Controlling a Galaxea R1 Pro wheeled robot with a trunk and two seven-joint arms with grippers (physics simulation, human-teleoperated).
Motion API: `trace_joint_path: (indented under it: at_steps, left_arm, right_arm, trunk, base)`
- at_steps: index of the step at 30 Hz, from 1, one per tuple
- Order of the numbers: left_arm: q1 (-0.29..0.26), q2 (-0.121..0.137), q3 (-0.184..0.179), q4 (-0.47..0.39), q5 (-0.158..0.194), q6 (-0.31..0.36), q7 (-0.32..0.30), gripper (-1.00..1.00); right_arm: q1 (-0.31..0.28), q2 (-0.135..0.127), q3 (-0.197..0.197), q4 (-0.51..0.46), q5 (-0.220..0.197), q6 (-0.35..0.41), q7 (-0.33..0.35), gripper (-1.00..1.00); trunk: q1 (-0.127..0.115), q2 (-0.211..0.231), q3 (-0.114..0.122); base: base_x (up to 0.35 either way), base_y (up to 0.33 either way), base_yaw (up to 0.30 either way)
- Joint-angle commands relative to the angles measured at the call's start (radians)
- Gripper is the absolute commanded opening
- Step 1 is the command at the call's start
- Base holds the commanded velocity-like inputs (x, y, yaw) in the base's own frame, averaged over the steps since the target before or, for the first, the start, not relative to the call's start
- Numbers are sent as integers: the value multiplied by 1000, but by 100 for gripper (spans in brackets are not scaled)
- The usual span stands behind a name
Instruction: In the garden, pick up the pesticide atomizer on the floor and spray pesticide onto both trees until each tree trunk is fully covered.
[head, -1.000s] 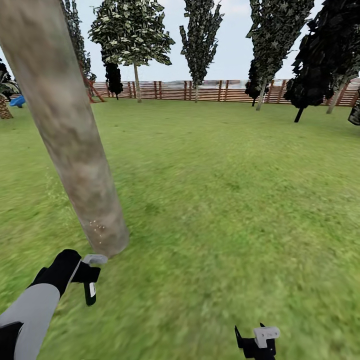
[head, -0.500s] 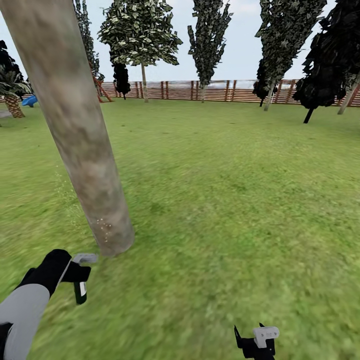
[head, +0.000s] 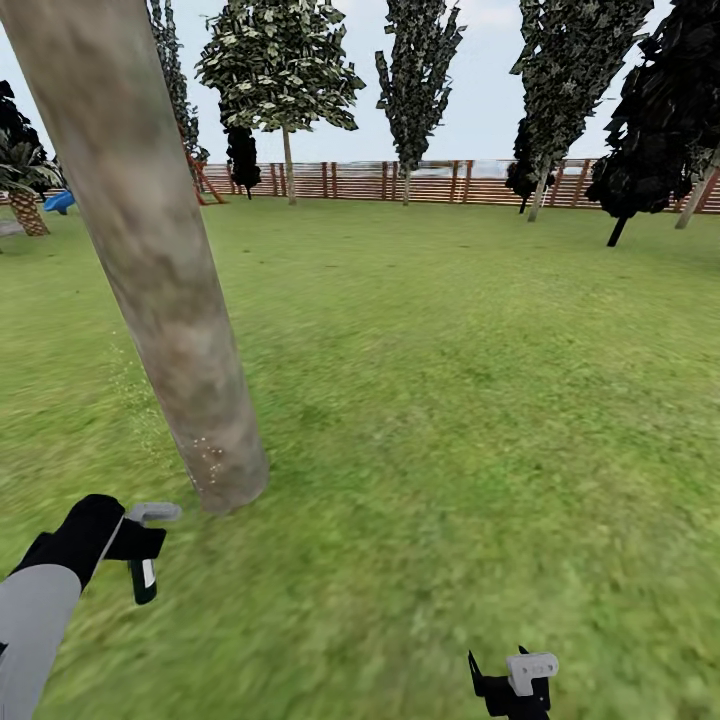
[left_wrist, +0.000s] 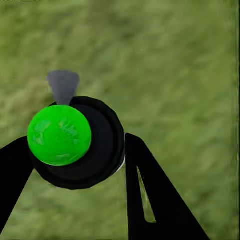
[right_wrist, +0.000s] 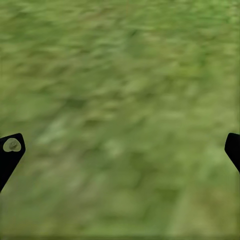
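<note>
The left gripper (head: 138, 545), black at the end of a grey-sleeved arm, held the small dark pesticide atomizer (head: 143, 568) with a white label and a small grey nozzle. In the head view the bottle hung low over the green lawn (head: 470, 400), near the base of the thick, pale grey-brown mottled tree trunk (head: 150, 250) just beyond it. That trunk leaned slightly and rose out of the top of the view. A scatter of tiny whitish-yellow pesticide specks (head: 208, 455) lay on the bark near its foot, and fainter specks hung over the grass beside it.

In the left wrist view the jaws were pinching the atomizer (left_wrist: 82, 142), 1 black finger on either side of its round dark body. A bright green sphere (left_wrist: 59, 135) covered part of the bottle, and the grey nozzle tip (left_wrist: 63, 85) stuck out past it over blurred grass.

The right gripper (head: 515, 682) sat low in the head view, black with a pale grey block on it, apart from the trunk. In the right wrist view its jaws were spread wide, with 1 black fingertip (right_wrist: 10, 150) at each side and only grass between them.

Far back stood a brown horizontal-slat wooden fence (head: 440, 180) and several thin-stemmed dark-leaved trees (head: 285, 70).
</note>
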Motion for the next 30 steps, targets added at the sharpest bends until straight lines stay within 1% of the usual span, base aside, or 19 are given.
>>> trace_joint_path:
  at_steps: [1, 3, 5, 6, 9, 10, 11, 12, 14, 15, 17, 21, 23, 25, 27, 29, 30]
  left_arm:
    - [-1, -13, -1, -5, -4, -1, 0, -100]
    - [-1, -53, 0, -58, -3, 1, -1, -100]
    - [0, -64, -1, -76, -3, 1, 0, -100]
    - [2, -64, -2, -82, -3, 2, 0, -100]
    - [2, -47, -3, -89, -10, 2, 0, -100]
    - [2, -30, -2, -89, -10, 2, -1, -100]
    - [2, -18, -2, -90, -9, 2, -1, -100]
    - [2, 2, -1, -90, -7, 2, -1, -100]
    - [6, 12, -2, -90, -8, 1, -1, -100]
    - [8, 13, -2, -90, -7, 1, -1, -100]
    - [14, 6, -5, -92, -8, 0, -1, -100]
    - [14, 1, -4, -92, -7, 0, 0, -100]
    - [14, -15, -4, -91, -8, 0, 0, -100]
    - [14, -22, -5, -92, -9, 1, 0, -100]
    - [14, -20, -7, -92, -9, 1, 0, -100]
    - [14, -23, -7, -92, -9, 1, 1, -100]
    - [12, -28, -4, -93, -9, 0, 3, -100]
  right_arm:
    - [0, 0, 0, 0, 0, 0, 0, 100]
    - [0, 0, 0, 0, 0, 1, 0, 100]
    - [0, 0, 0, 0, 0, 1, 0, 100]
    - [0, 0, 0, 0, 0, 1, 0, 100]
    - [0, 0, 0, 0, 0, 1, 0, 100]
    - [0, 0, 0, 0, 0, 1, 0, 100]
    - [0, 0, 0, 0, 0, 1, 0, 100]
    - [0, 0, 0, 0, 0, 1, 0, 100]
    - [0, 0, 0, 0, 0, 1, 0, 100]
    - [0, 0, 0, 0, 0, 1, 0, 100]
    - [0, 0, 0, 0, 0, 1, 0, 100]
    - [0, 0, 0, 0, 0, 1, 0, 100]
    - [0, 0, 0, 0, 0, 1, 0, 100]
    - [0, 0, 0, 0, 0, 1, 0, 100]
    - [0, 0, 0, 0, 0, 1, 0, 100]
    - [0, 0, 0, 0, 0, 1, 0, 100]
    - [0, 0, 0, 0, 0, 1, 0, 100]
  trunk:
    - [0, 0, 0]
    - [0, 0, 0]
    - [0, 0, 0]
    - [0, 0, 0]
    - [0, 0, 0]
    - [0, 0, 0]
    - [0, 0, 0]
    - [0, 0, 0]
    - [0, 0, 0]
    - [0, 0, 0]
    - [0, 0, 0]
    - [0, 0, 0]
    - [0, 0, 0]
    - [0, 0, 0]
    - [0, 0, 0]
    - [0, 0, 0]
    - [0, 0, 0]
  base:
    - [0, 0, 0]
    - [0, 0, 0]
    - [0, 0, 0]
    - [0, 0, 0]
    - [0, 0, 0]
    - [0, 0, 0]
    - [0, 0, 0]
    - [0, 0, 0]
    - [0, 0, 0]
    - [0, 0, 0]
    - [49, 38, 0]
    - [230, 179, 0]
    - [84, 58, 0]
    - [19, 13, 0]
    - [-7, -2, 0]
    - [-200, -159, 0]
    - [-234, -201, 0]
